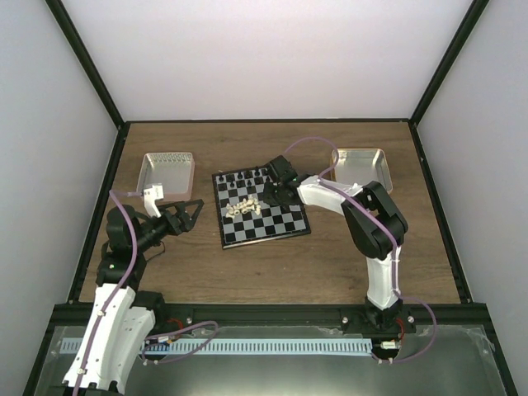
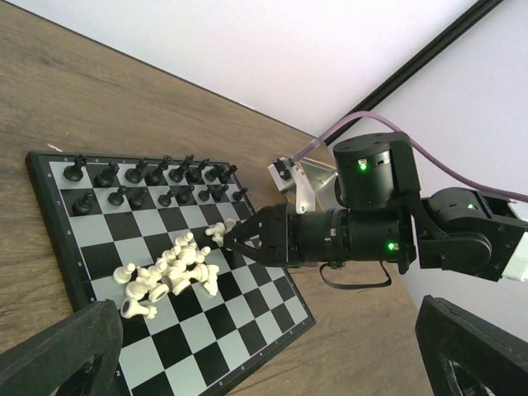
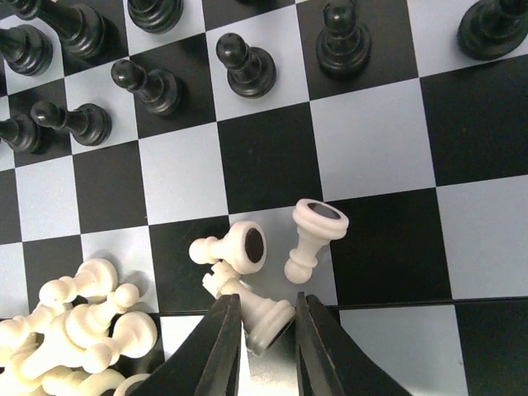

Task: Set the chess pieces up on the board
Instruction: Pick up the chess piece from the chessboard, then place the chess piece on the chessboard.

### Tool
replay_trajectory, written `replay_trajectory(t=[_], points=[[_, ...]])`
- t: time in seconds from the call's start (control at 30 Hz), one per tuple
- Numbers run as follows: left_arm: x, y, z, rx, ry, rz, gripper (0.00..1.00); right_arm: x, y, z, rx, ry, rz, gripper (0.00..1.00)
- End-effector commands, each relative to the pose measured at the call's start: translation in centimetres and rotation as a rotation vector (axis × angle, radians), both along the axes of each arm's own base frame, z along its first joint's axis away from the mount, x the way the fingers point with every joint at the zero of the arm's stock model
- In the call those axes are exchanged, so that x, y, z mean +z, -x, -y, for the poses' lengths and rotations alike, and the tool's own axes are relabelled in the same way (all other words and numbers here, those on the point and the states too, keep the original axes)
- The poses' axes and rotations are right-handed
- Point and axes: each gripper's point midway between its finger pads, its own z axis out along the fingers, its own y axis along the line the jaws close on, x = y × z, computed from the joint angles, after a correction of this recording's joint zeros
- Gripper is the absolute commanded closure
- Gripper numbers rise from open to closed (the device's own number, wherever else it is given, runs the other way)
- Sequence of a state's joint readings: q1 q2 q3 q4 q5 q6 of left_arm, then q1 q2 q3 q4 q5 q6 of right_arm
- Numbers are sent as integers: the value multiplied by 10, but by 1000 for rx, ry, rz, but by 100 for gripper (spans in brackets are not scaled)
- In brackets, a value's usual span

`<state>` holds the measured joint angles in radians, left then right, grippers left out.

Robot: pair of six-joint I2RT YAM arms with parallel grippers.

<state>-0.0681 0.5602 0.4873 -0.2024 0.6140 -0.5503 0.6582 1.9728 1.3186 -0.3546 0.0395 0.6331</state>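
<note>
A wooden table (image 1: 247, 264) walled in white carries the board (image 1: 285, 221), with a pale plastic basket off its far-left corner and a metal tray off its far-right. From above, the cream chess pieces (image 1: 245, 209) lie heaped mid-board, and the left gripper (image 1: 191, 213) hangs just left of the board. The left wrist view shows its fingers (image 2: 58, 355) spread wide and black pieces (image 2: 153, 183) ranked on the board's far rows. The right wrist view shows the right gripper (image 3: 266, 301) clamped on one toppled cream piece (image 3: 268, 320) beside the heap.
</note>
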Motion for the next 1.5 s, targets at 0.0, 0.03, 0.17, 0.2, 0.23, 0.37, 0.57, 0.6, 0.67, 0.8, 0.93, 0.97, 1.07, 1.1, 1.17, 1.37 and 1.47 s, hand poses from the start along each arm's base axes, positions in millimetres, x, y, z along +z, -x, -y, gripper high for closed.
replay_trajectory(t=[0.0,0.03,0.17,0.2,0.23,0.37,0.57,0.6,0.67,0.8,0.93,0.97,1.07,1.1,1.17,1.37,1.47], points=[[2,-1,1,-6,6,19,1,-3,3,-5,35,14,-14,82],[2,-1,1,-4,5,18,1,-3,5,-5,41,16,-17,83],[2,-1,1,-4,4,21,1,-5,16,0,78,30,-26,85],[2,-1,1,-5,4,19,1,-5,19,2,86,34,-29,85],[2,-1,1,-4,3,19,1,-5,22,4,93,37,-30,85],[1,-1,1,-3,3,17,1,-4,33,9,114,37,-40,85],[0,1,5,-36,5,24,1,-2,47,12,149,5,-32,85],[0,1,6,-44,6,24,1,-2,47,11,151,-5,-27,85],[-2,3,9,-65,5,30,0,-2,49,7,154,-37,-20,86],[-3,4,15,-106,15,31,0,1,54,3,149,-122,9,86],[-7,1,19,-114,52,-13,0,6,60,0,150,-188,36,87],[-10,0,21,-113,73,-34,0,8,61,-1,155,-204,46,87],[-25,-4,31,-129,146,-114,0,16,65,-2,172,-245,76,88],[-34,-5,36,-138,162,-156,0,19,67,-3,183,-259,85,88],[-48,-7,46,-146,175,-229,4,27,71,-5,204,-293,104,88],[-76,-17,81,-165,146,-373,16,41,84,-11,229,-394,108,89],[-88,-23,94,-147,141,-418,22,44,89,-13,233,-437,98,89]])
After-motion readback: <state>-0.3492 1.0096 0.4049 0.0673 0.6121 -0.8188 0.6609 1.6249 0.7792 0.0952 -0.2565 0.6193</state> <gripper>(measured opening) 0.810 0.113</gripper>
